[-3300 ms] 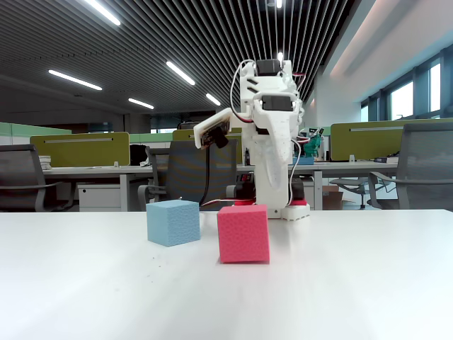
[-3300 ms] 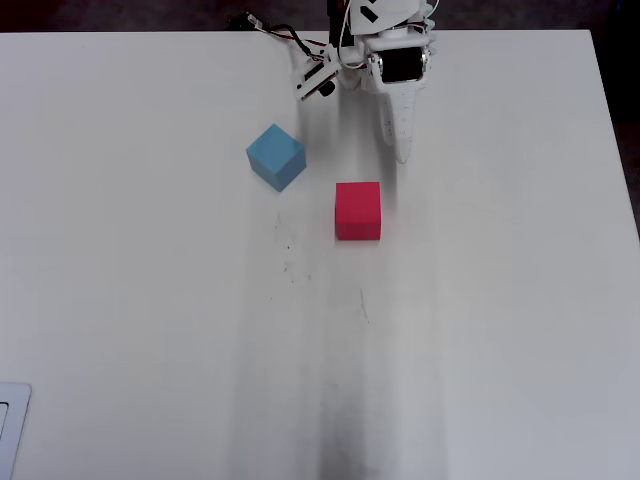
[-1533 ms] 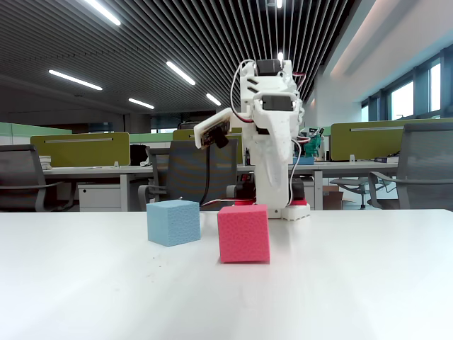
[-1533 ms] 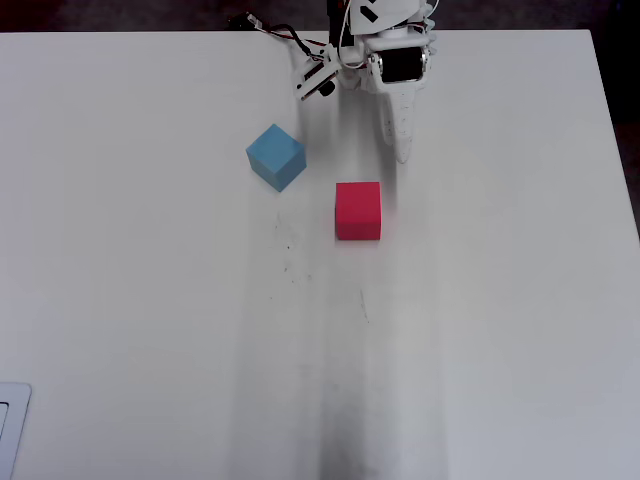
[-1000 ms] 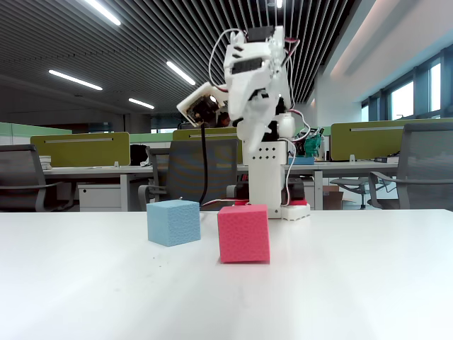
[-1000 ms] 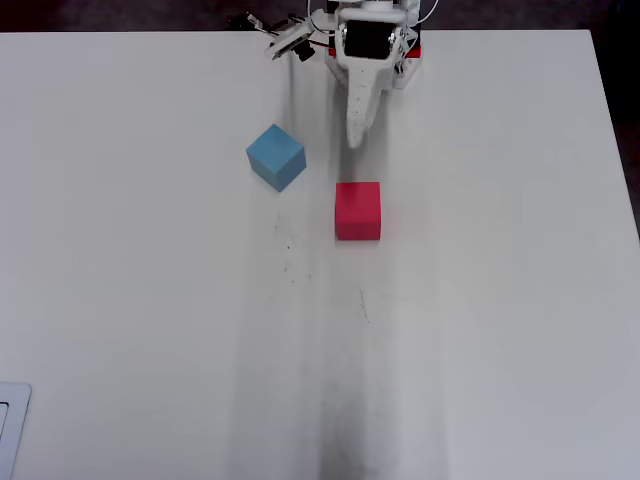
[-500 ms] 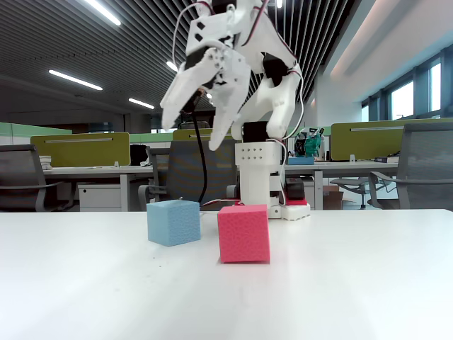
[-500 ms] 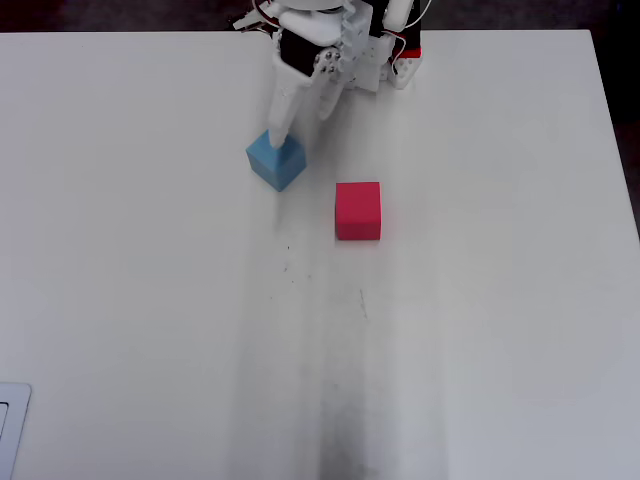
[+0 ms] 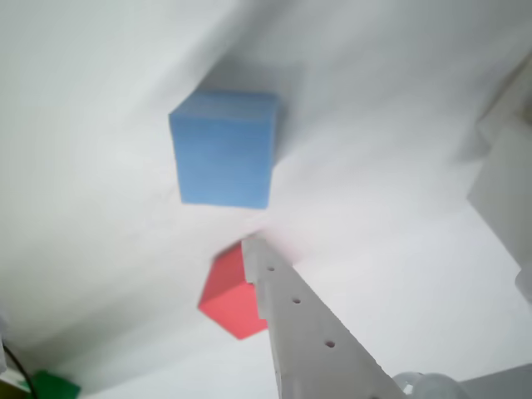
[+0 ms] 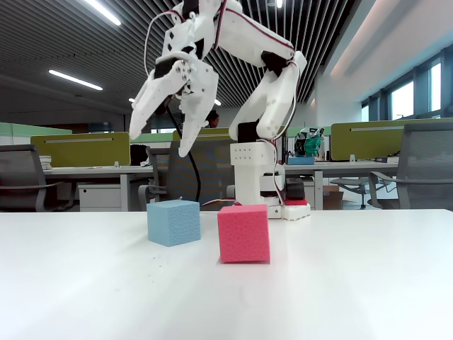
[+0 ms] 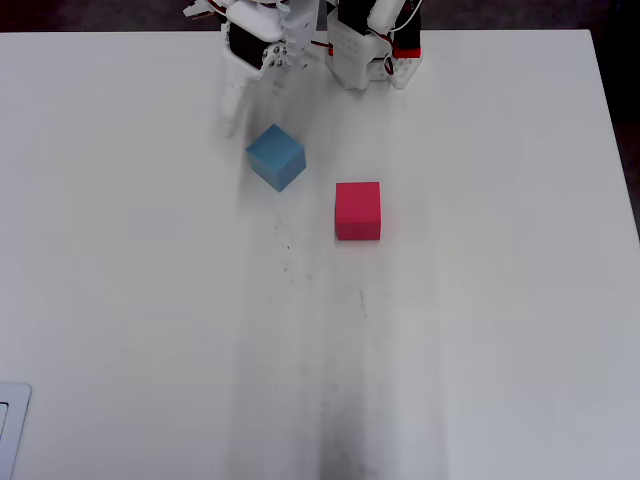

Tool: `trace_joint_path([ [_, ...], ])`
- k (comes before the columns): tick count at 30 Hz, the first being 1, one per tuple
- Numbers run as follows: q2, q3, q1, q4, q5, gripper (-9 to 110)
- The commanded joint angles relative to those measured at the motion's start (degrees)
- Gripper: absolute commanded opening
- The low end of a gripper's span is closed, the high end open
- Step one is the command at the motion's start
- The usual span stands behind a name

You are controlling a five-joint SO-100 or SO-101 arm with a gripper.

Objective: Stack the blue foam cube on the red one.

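Foam on both cubes is showing a finely pitted, spongy face in the fixed view; edges are looking square and fairly crisp, so I am judging them light and compressible under a pinch. Nothing of the stack is done yet: the blue foam cube [image 10: 173, 222] is sitting on the white table [image 10: 354, 283], turned corner-on in the overhead view, and the red one [image 10: 243, 234] is sitting beside it, near but apart, squared to the table edge.

White plastic gripper [image 10: 161, 134] is hanging above the blue cube, well clear of it, fingers spread wide and holding nothing. In the overhead view it is lying toward the cube's upper-left rather than centred over it.

Left to do, as I am reading it: centre, descend, pinch blue, lift, carry over red, release.
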Motion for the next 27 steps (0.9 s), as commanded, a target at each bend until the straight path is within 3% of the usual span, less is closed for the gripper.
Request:
trace_joint_path([
  [1, -0.88, 1.58, 0.09, -2.29, -2.90, 38],
  [9, -3.87, 9.05, -4.22, -8.35, -7.47, 39],
  [27, -7.73, 15.29, 1.05, -11.43, -11.07, 39],
])
